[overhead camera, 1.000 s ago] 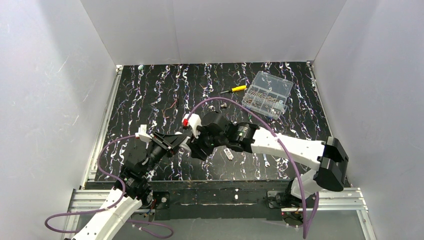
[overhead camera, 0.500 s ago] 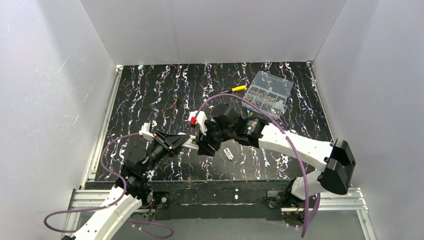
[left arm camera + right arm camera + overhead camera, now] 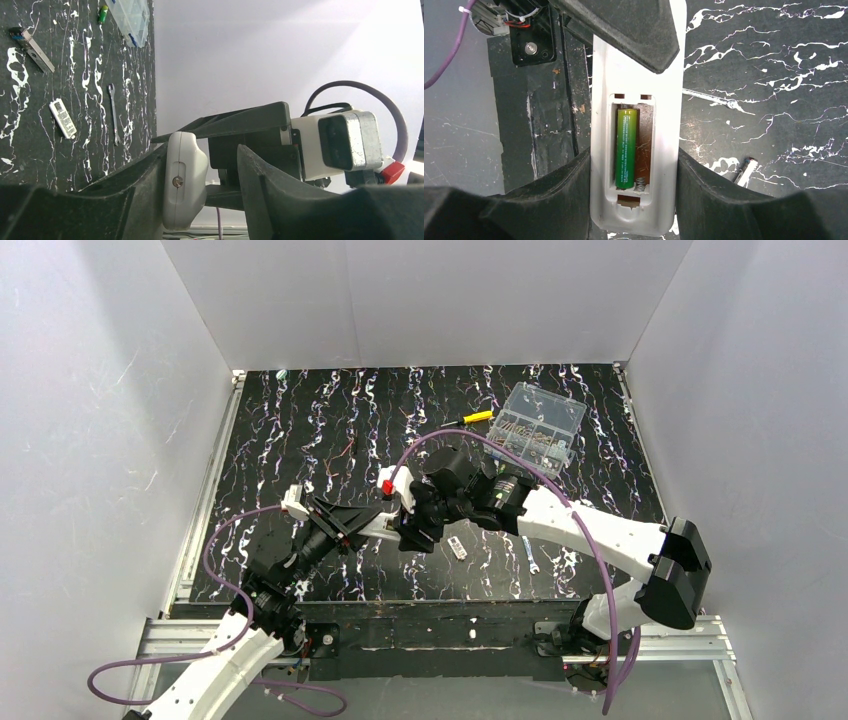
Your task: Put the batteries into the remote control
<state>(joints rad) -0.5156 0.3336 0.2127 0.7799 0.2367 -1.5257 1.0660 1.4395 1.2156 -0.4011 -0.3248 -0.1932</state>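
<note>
- Here, the left gripper [image 3: 202,147] has its jaws parted: the remote control [image 3: 182,185] leans against one finger, with a gap between it and the other.
- The right gripper [image 3: 633,154] is clamped across the remote control's two long sides and holds it above the table [image 3: 300,420], its back facing the wrist camera.
- In the open compartment, one green battery [image 3: 626,150] sits in one slot; the slot beside it shows a bare spring.
- Just beyond, a small white cover piece [image 3: 457,547] and a wrench [image 3: 530,554] lie on the table.
- Farthest back, a yellow screwdriver [image 3: 470,418] lies beside a clear parts box [image 3: 535,428].
</note>
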